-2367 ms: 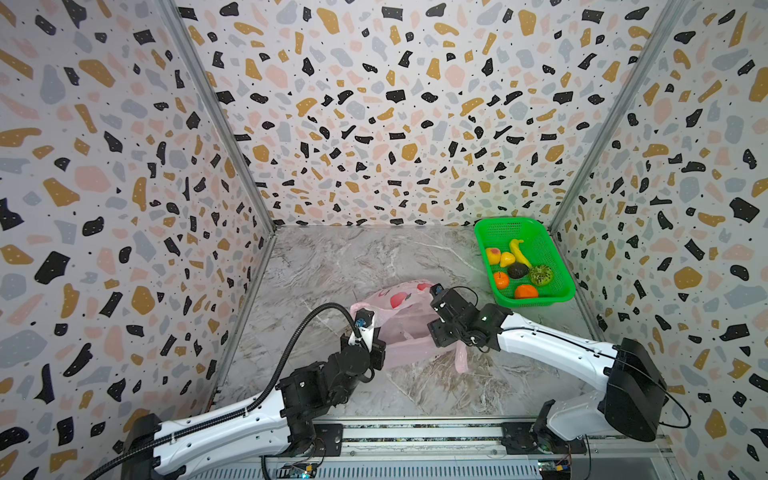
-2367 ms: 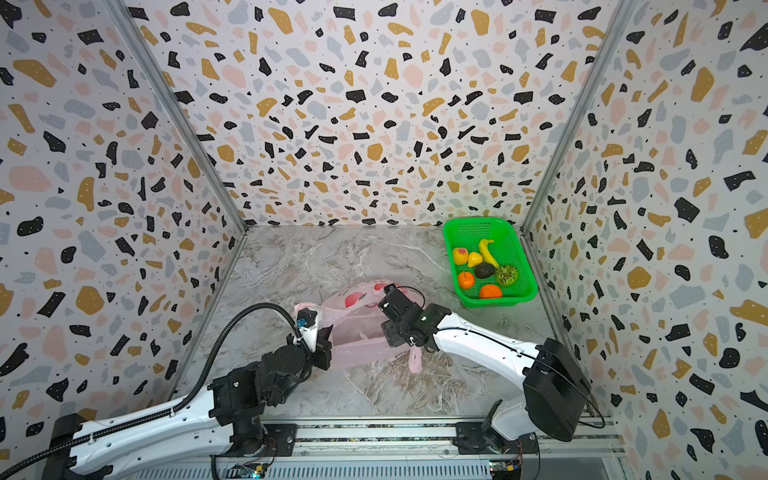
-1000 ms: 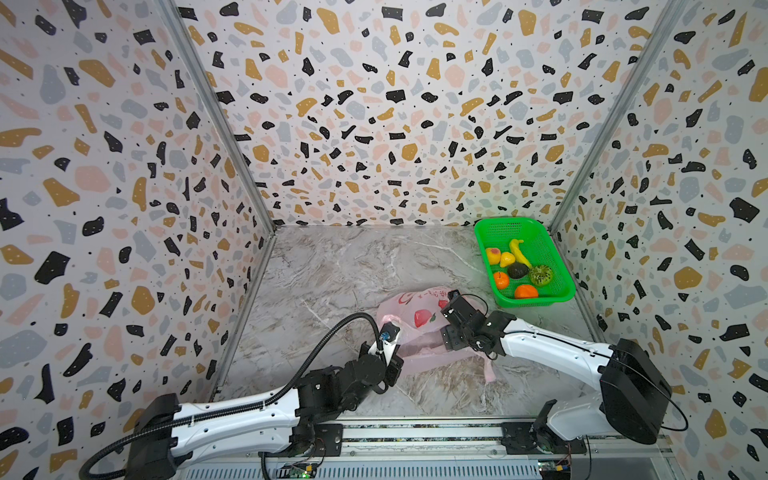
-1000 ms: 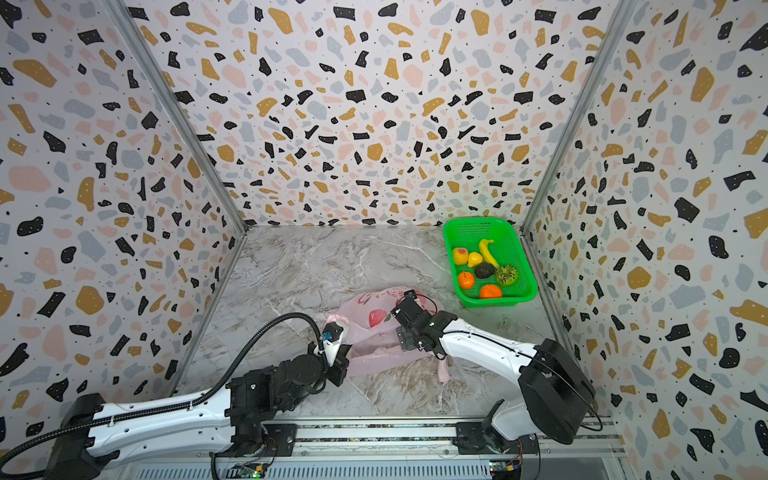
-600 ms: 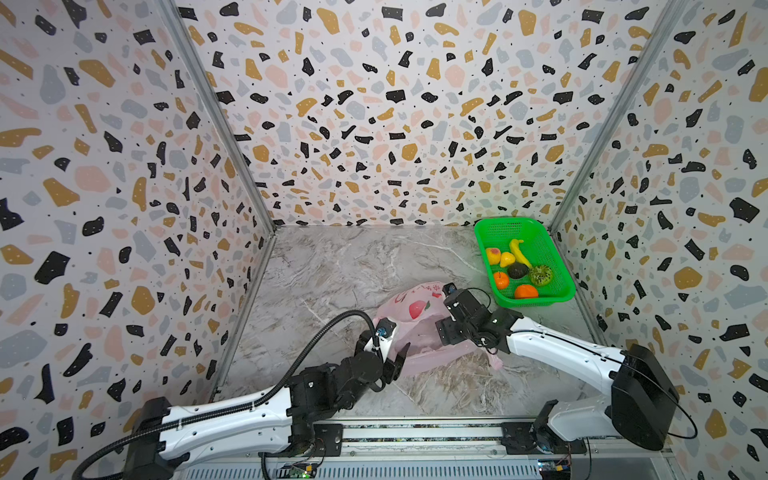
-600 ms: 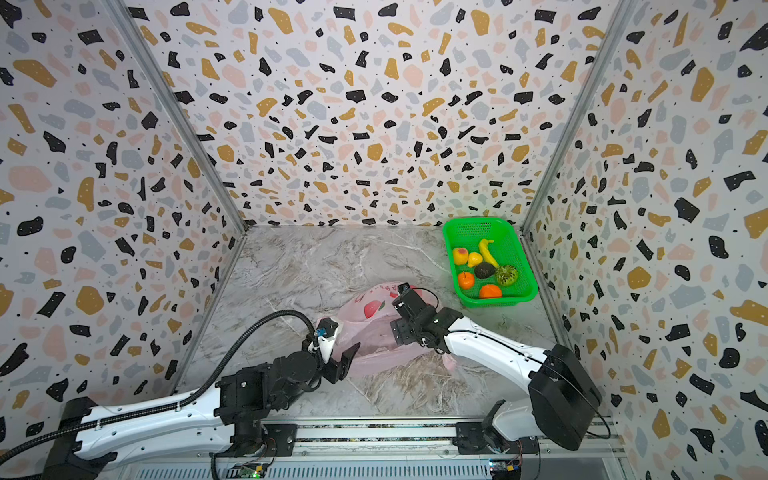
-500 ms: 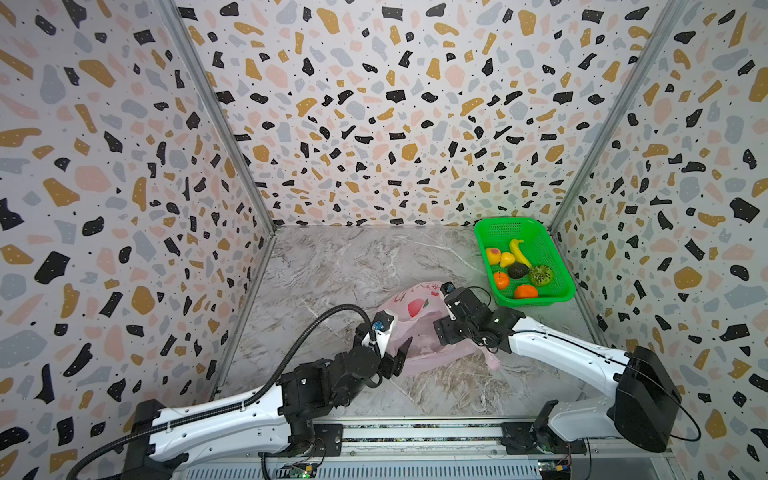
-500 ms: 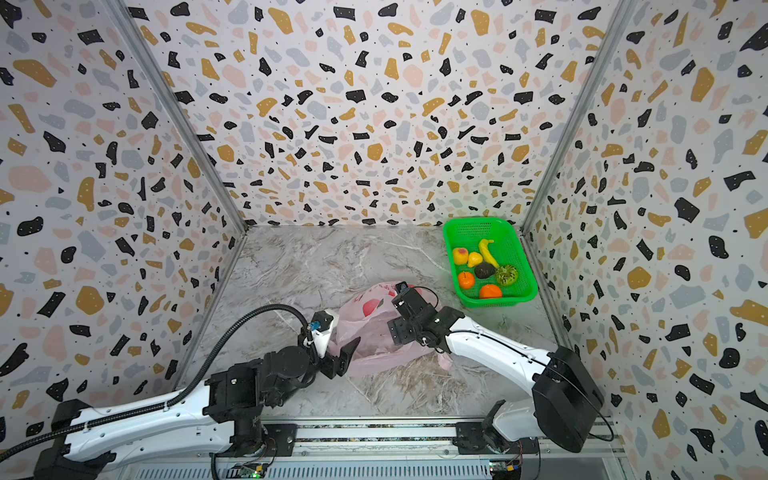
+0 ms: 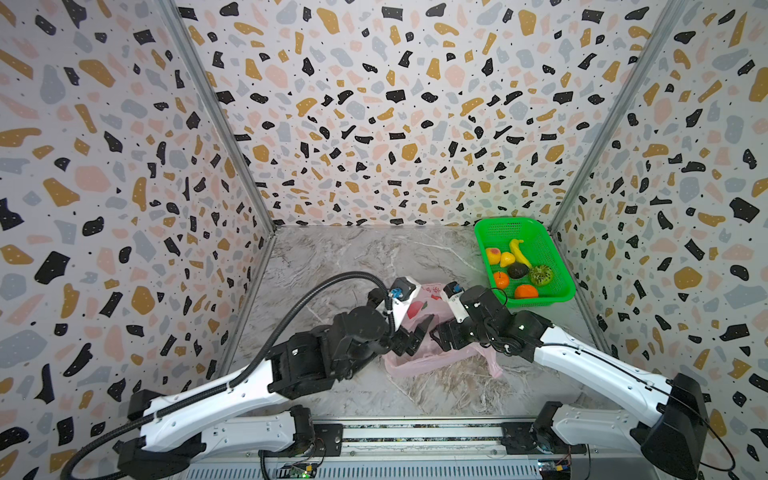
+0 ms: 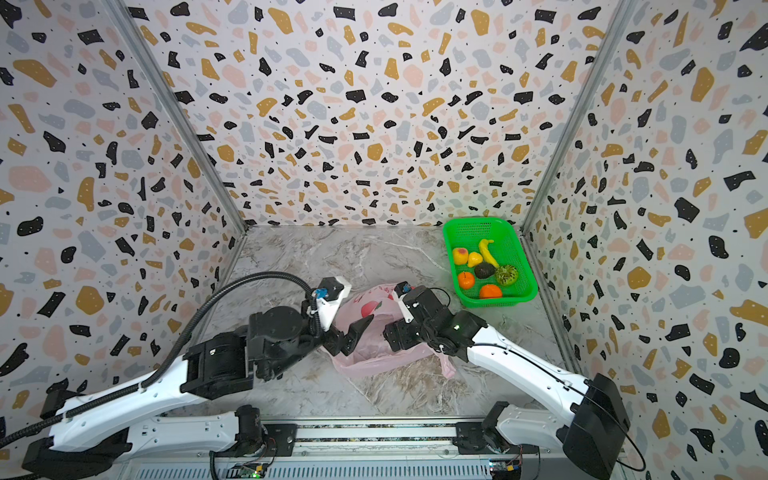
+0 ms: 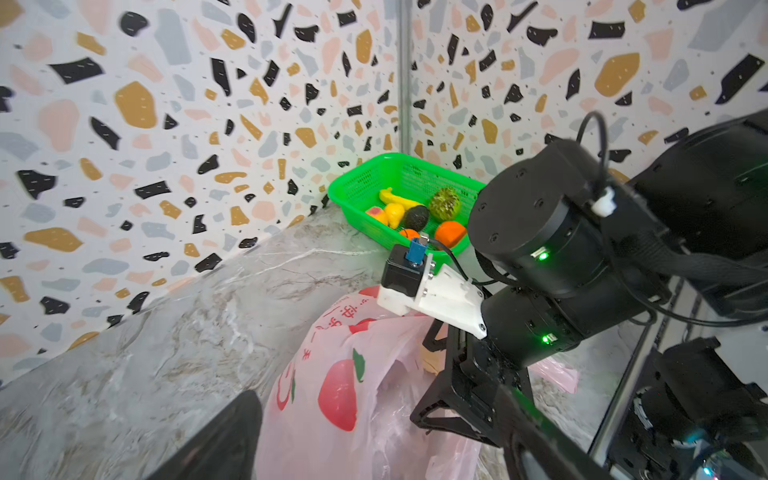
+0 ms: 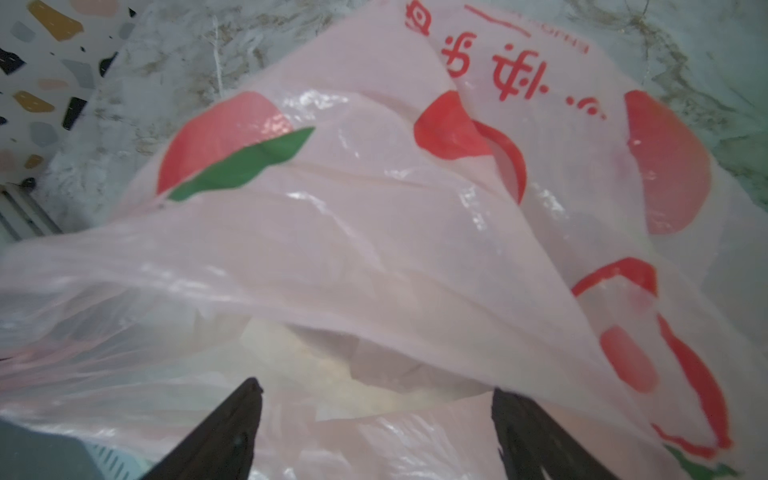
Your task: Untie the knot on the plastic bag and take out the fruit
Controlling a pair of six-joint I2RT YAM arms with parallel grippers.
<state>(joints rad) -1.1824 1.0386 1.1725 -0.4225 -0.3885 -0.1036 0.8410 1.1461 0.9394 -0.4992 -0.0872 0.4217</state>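
Plastic bag (image 9: 419, 361) between left pincer (image 9: 417, 334), right pincer (image 9: 438, 334)

We find the bag (image 9: 432, 361) near the front middle of the table (image 9: 353, 257), between the two arms; the left gripper (image 9: 417, 334) sits at its left edge, the right gripper (image 12: 376, 392) over its right part; the basket (image 9: 544, 300) stands in the far right corner, behind and right of the bag, apart from it; the fruit (image 9: 518, 270) lies in the basket; the rail (image 9: 415, 434) runs before the table.
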